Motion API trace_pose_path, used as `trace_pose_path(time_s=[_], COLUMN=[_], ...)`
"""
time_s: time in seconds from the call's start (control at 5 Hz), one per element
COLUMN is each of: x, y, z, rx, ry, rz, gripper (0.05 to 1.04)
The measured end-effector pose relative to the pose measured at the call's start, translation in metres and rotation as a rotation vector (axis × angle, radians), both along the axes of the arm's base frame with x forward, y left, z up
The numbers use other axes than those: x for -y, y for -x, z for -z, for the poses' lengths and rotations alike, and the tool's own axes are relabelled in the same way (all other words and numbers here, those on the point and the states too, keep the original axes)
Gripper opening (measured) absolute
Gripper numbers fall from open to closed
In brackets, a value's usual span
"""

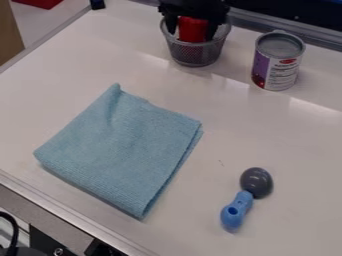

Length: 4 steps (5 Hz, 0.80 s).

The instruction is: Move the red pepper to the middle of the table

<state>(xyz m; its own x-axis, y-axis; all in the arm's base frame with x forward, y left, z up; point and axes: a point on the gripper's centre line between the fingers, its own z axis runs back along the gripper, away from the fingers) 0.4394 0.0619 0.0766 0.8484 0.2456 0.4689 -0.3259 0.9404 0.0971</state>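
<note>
At the top of the camera view, the black gripper point(194, 25) hangs down over a dark wire-mesh basket point(195, 54), reaching to about its rim. The red pepper point(192, 30) stands upright at the basket's mouth, directly under the gripper, and its top is hidden by it. Its lower part shows dimly through the mesh. Whether the gripper holds the pepper cannot be made out.
A light blue folded cloth point(123, 150) covers the left-centre of the white table point(200, 200). To the basket's right stands an opened can point(277, 62). A spoon with grey bowl and blue handle point(235, 210) lies at the lower right.
</note>
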Motion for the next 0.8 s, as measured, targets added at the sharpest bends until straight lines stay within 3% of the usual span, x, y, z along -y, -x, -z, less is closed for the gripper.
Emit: trace_pose_path(time_s=[0.2, 0.4, 0.6, 0.8], x=[0.0009, 0.0047, 0.0103, 0.0075], y=[-0.0009, -0.0042, -0.0071, -0.0069], z=[0.0046, 0.0120, 0.0123, 0.0146], rx=[-0.019, -0.087, -0.081, -0.072], ry=[-0.051, -0.120, -0.114, -0.099], rz=[0.036, 0.164, 0.233, 0.234], gripper=[0.998, 0.955, 0.834, 0.834])
